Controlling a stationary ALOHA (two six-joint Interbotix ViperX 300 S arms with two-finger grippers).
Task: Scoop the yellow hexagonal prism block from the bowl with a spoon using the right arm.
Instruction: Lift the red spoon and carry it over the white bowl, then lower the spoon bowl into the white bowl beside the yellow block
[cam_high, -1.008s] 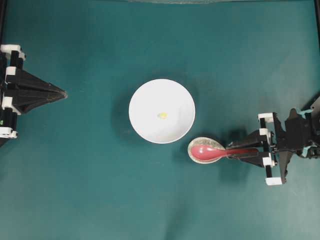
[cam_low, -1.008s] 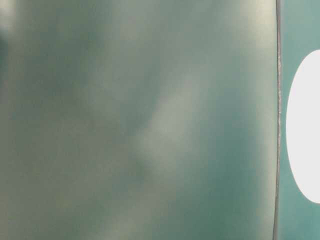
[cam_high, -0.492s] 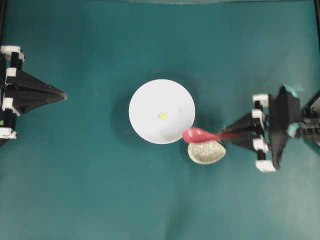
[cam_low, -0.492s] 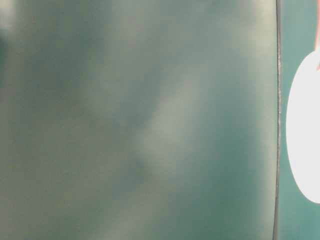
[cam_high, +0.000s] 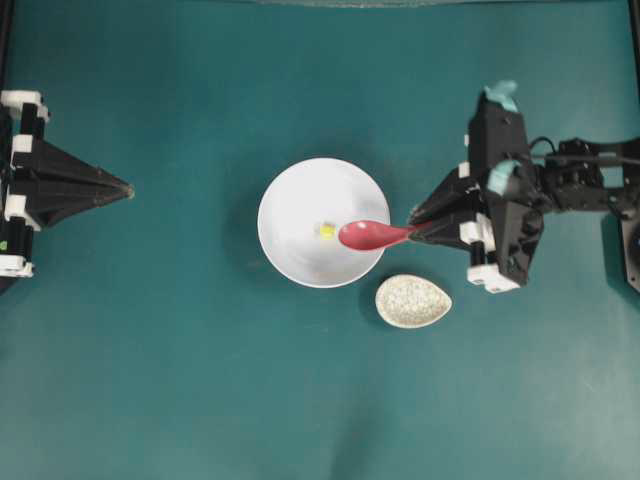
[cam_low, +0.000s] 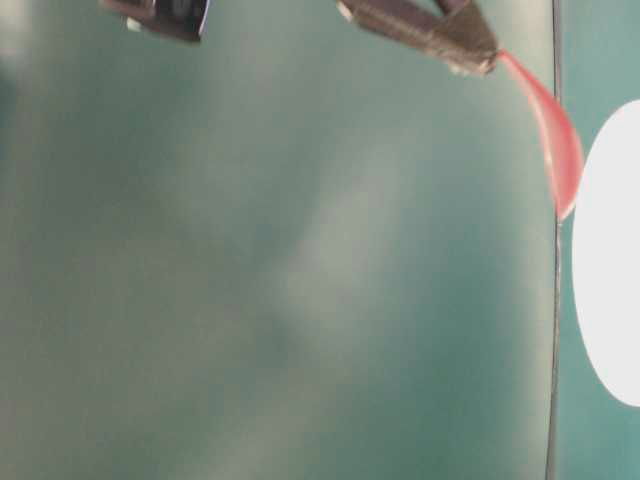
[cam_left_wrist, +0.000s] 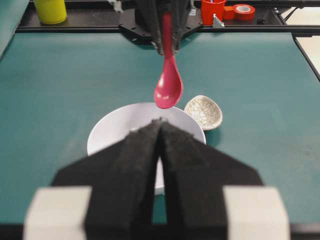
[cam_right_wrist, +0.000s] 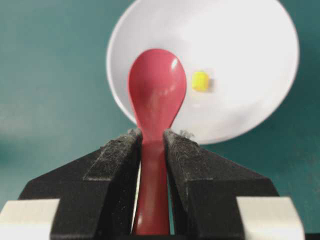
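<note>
Sensibly, the right end effector (cam_right_wrist: 152, 150) clamped the spoon (cam_high: 372, 235) by its handle, scoop apparently poised above the bowl (cam_high: 290, 195), beside the yellow hexagonal prism block (cam_high: 326, 231) on the bowl's floor, ready to dip.

Glossy spoon (cam_right_wrist: 156, 90), crackle-glazed dish (cam_left_wrist: 204, 111)

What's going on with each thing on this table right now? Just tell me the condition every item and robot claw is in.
spoon: held by its handle, scoop raised over the bowl, empty.
yellow hexagonal prism block: lying in the bowl, not scooped.
bowl: upright on the table, holding only the block.
speckled dish: upright, empty, beside the bowl.
right gripper: shut on the spoon's handle.
left gripper: shut, empty, away from the bowl.
</note>
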